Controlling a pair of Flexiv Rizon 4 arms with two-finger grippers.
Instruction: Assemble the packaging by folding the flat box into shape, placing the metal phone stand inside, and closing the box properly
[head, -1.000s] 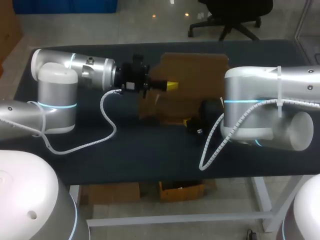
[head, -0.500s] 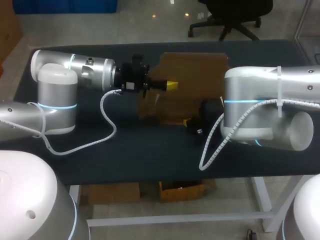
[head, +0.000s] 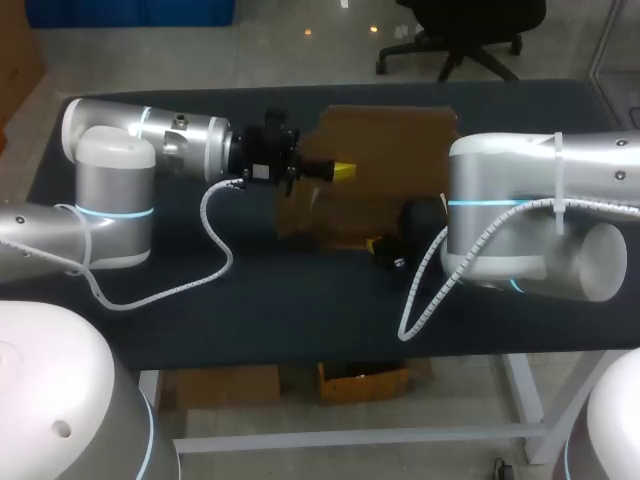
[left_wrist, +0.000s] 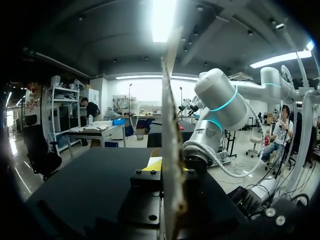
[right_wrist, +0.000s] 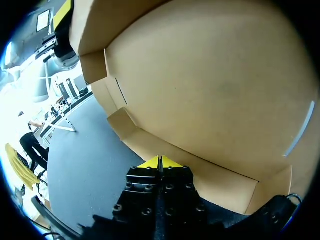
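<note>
1. The box (head: 385, 165) lies partly folded near the centre of the table (head: 250, 290), toward 12 o'clock. Its place and shape match those of a second ago.
2. My left gripper (head: 343, 170) stays at the box's 9 o'clock side, pinching an upright panel (left_wrist: 172, 150) that shows edge-on between the fingers.
3. My right gripper (head: 376, 243) stays at the 6 o'clock edge, fingers pressed together, tips at the near flap (right_wrist: 150, 145).
4. Judgement: nothing moves, so folding is paused. The stand is not in view, so it is not yet inserted.
</note>
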